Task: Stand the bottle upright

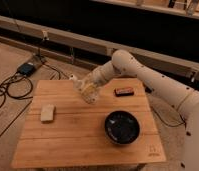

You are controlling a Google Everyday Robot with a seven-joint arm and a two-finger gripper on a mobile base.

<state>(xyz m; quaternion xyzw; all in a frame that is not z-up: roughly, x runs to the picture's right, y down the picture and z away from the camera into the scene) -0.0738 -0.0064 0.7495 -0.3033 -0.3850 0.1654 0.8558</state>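
The bottle (86,91) is small and clear, with a white cap (73,77) and a pale yellowish lower part. It is tilted, cap pointing up and to the left, over the back middle of the wooden table (88,140). My gripper (91,86) comes in from the right at the end of the white arm (143,70) and is shut on the bottle's body. I cannot tell whether the bottle's base touches the tabletop.
A beige rectangular block (47,113) lies on the table's left side. A black bowl (122,127) sits at the right front. A small dark flat object (124,91) lies at the back right. Cables and a power box (27,68) lie on the floor at left.
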